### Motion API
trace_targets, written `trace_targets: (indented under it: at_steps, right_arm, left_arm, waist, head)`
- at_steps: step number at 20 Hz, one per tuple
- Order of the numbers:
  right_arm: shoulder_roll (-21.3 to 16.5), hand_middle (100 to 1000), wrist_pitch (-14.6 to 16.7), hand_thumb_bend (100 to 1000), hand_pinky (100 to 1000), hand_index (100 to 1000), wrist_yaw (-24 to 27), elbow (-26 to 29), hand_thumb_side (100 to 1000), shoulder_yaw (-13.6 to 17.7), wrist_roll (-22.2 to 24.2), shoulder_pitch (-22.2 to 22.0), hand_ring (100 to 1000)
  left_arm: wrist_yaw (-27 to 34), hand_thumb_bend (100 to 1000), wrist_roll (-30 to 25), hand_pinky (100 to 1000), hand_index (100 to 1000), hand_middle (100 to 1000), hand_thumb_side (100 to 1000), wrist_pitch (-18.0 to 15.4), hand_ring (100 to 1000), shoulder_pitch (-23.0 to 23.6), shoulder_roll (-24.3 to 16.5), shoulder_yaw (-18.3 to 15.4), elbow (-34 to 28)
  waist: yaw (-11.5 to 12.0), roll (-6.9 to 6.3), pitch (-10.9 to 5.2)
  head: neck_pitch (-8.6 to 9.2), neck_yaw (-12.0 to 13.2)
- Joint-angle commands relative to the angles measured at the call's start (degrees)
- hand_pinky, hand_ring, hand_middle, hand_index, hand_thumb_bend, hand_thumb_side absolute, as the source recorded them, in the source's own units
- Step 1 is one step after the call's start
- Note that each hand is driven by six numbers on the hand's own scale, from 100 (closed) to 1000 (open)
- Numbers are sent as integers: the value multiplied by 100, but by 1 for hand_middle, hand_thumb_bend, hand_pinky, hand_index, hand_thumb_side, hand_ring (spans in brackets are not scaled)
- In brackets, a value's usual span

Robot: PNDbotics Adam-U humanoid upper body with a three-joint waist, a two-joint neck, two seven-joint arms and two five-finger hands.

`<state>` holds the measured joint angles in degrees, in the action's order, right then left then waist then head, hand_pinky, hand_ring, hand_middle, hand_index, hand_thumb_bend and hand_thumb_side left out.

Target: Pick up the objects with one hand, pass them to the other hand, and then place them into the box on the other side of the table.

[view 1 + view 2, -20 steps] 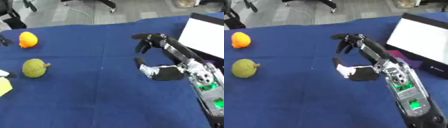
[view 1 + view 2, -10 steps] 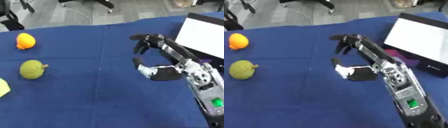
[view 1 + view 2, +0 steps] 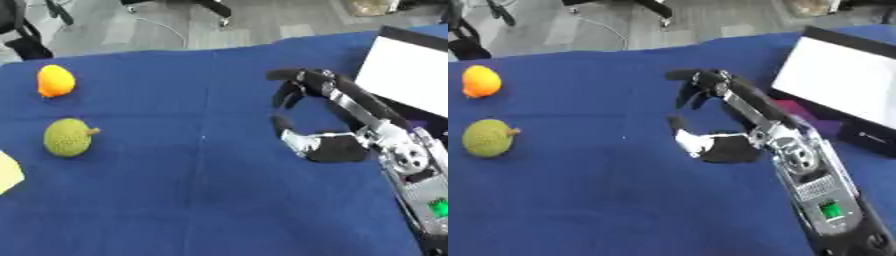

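An orange fruit point(image 3: 55, 81) lies at the far left of the blue table point(image 3: 175, 200). A green bumpy fruit with a short stem point(image 3: 68, 138) lies just in front of it. My right hand point(image 3: 337, 147) hovers over the table's middle right, open, fingers reaching forward and bent down at the tips, thumb spread to the left. Nothing is in it. It is well apart from both fruits. A white box point(image 3: 407, 75) stands at the right edge, behind the hand. The left hand shows in neither view.
A pale yellow thing point(image 3: 7, 172) pokes in at the left edge. A dark purple item point(image 3: 815, 112) lies at the foot of the white box. Beyond the table's far edge is grey floor with chair legs point(image 3: 210, 7).
The right hand stays open in about the same place. The view has shifted slightly, and the left hand has moved out of view at the left edge. Both fruits lie where they were.
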<state>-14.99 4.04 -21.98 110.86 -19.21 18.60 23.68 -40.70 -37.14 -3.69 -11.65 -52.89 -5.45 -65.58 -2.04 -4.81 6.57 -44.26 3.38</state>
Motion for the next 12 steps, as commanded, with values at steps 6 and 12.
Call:
trace_targets:
  at_steps: [6, 12]
  right_arm:
    - [-54, 567, 22, 107, 617, 888, -14, 55, 386, 5, -5, 88, 701]
    - [-57, 567, 18, 102, 617, 888, -6, 68, 388, 12, -3, 103, 701]
  left_arm:
    - [113, 617, 49, 774, 838, 678, 456, -8, 674, -32, -39, -74, 144]
    - [126, 571, 239, 770, 820, 659, 441, 7, 657, 2, 88, -82, 168]
  waist:
    - [1, -61, -112]
    - [0, -49, -99]
  head:
    - [14, 53]
    - [14, 788]
